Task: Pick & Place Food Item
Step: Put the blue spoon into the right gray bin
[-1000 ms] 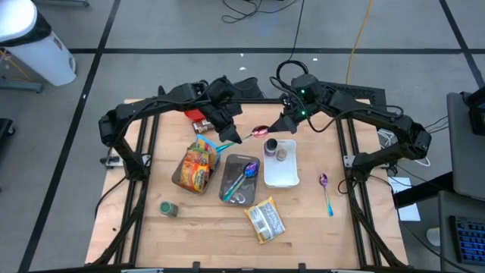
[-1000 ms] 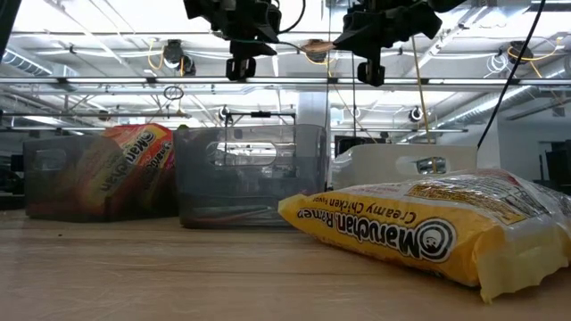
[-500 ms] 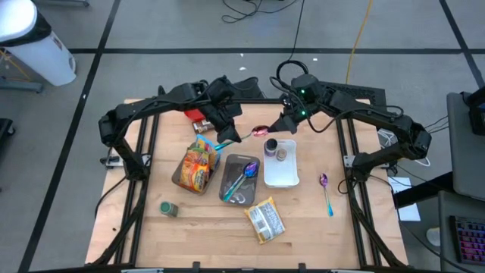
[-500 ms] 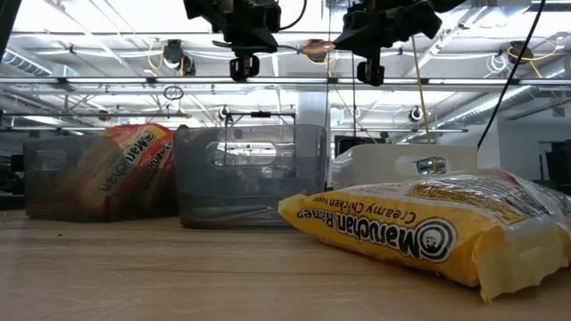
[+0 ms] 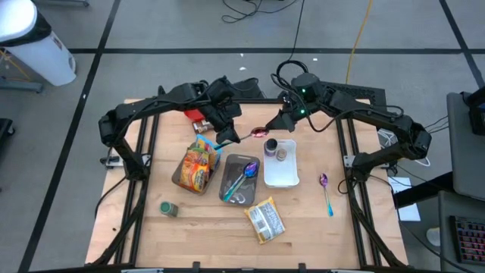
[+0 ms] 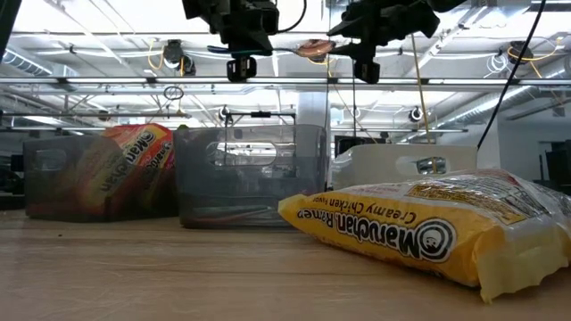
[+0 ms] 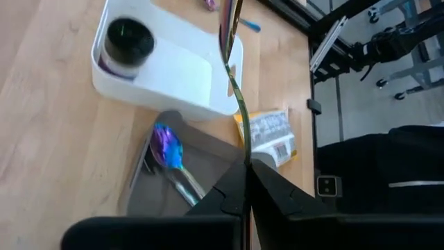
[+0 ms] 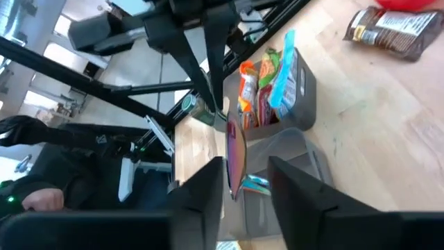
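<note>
A: Okay, handover in the air. Left pincer (image 5: 229, 136) is clamped on the handle end of the spoon (image 5: 260, 131), high over the tabletop (image 5: 303, 220), just behind the middle dark grey tray. Right pincer (image 5: 282, 123) sits at the bowl end with its fingers parted, spoon bowl between them, no squeeze visible.

B: How does the spoon handle?

A: Looks like thin metal, iridescent finish. I'd judge it light, stiff and slick, and held at one end it will tend to swing. Left wrist view shows it edge-on, running straight out from the shut fingers.

B: Best hold?

A: On the flat handle, across the wide faces, near the middle. The bowl is curved and would likely slip.

B: Food items?

A: Yellow ramen pack (image 5: 265, 220) lies flat at the front, well apart from both pincers. Probably crushable; take it across the short sides.
</note>
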